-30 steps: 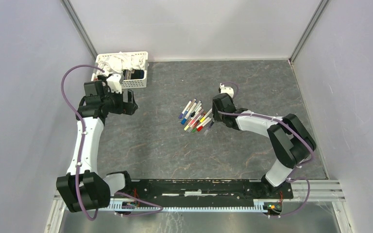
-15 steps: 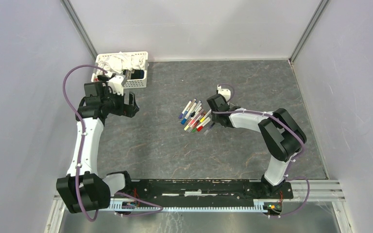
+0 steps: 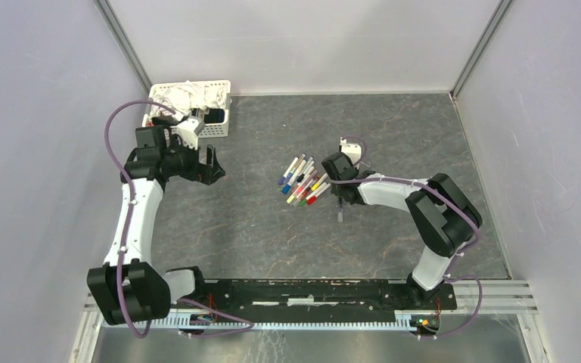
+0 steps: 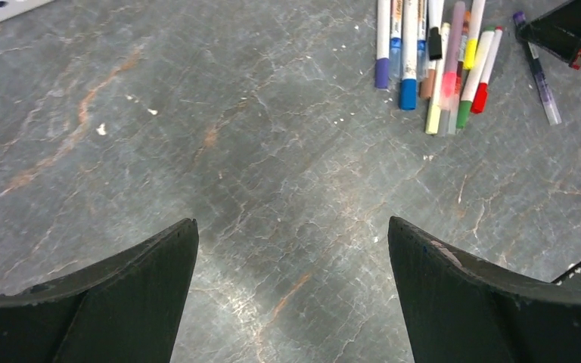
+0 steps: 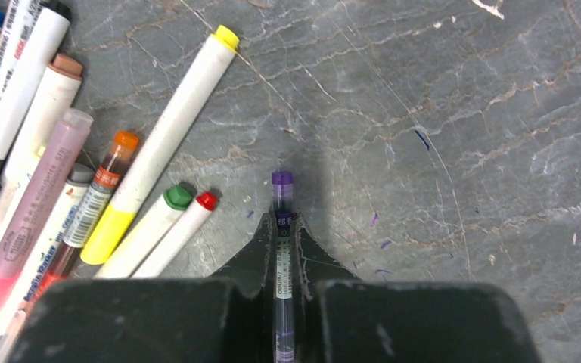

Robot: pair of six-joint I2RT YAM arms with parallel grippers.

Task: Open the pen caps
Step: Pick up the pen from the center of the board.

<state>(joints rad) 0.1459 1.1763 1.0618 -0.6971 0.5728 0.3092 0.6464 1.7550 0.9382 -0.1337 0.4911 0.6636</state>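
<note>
Several pens (image 3: 302, 181) lie bunched mid-table, their coloured pen caps on; the right wrist view shows yellow (image 5: 227, 36), green (image 5: 176, 197) and red (image 5: 206, 200) ends. My right gripper (image 3: 338, 195) is just right of the bunch, shut on a slim purple pen (image 5: 281, 249). The pen's purple end (image 5: 282, 179) pokes out past the fingertips, low over the table. The pen's other end (image 3: 340, 213) trails behind the jaws. My left gripper (image 3: 213, 168) hangs wide open over bare table, left of the pens, holding nothing (image 4: 291, 223).
A white slatted basket (image 3: 219, 128) with cloths stands at the back left, behind the left arm. Grey walls enclose the marbled grey table (image 3: 257, 227) on three sides. Small purple ink marks (image 5: 382, 243) dot the surface near the right gripper.
My right gripper has shut on the purple pen at the right edge of the bunch. The left gripper has drifted slightly right, still open.
</note>
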